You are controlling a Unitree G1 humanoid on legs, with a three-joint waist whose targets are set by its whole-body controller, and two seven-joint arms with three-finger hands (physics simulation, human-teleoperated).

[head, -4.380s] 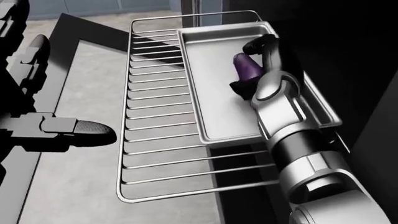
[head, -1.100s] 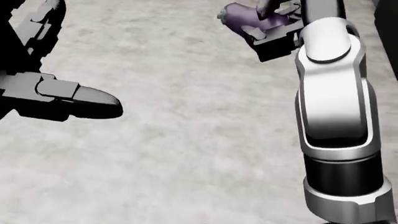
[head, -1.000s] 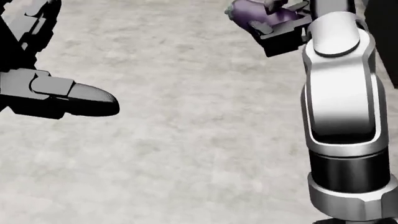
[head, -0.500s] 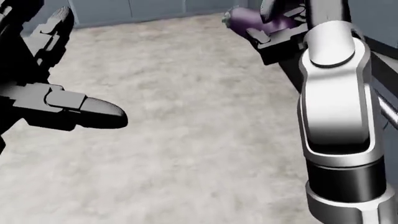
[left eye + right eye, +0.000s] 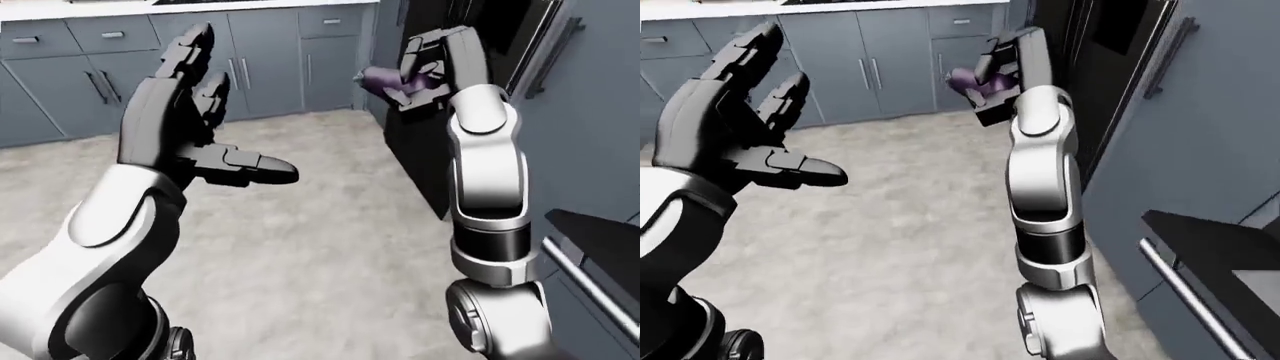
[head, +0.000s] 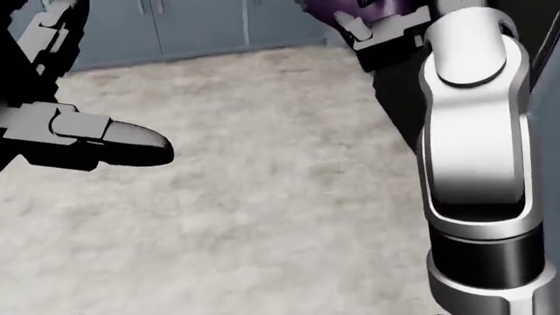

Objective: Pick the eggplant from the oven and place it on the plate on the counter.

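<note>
The eggplant [image 5: 382, 78], a small purple vegetable, is held high in the robot's right hand [image 5: 428, 66]. The black fingers [image 5: 411, 94] are curled round it, and only its rounded left end shows past them. It sits near the top of the left-eye view, just left of a tall dark appliance [image 5: 480, 45] along the right side.

The right arm [image 5: 485, 172], silver with a black band, rises straight up from the bottom of the view. The left hand [image 5: 185, 124] is raised on the left and holds nothing; its fingers are spread wide, with the thumb [image 5: 255, 166] pointing right.

Below both hands lies a pale speckled floor [image 5: 330, 247]. Grey cabinets [image 5: 150, 60] run along the top of the view.

Judging by this, the first half of the task looks done: the eggplant is out and gripped. Only the edge of a bench top can be seen, and no plate in any view, so the plate still has to be found and reached, and the eggplant then set down on it.
</note>
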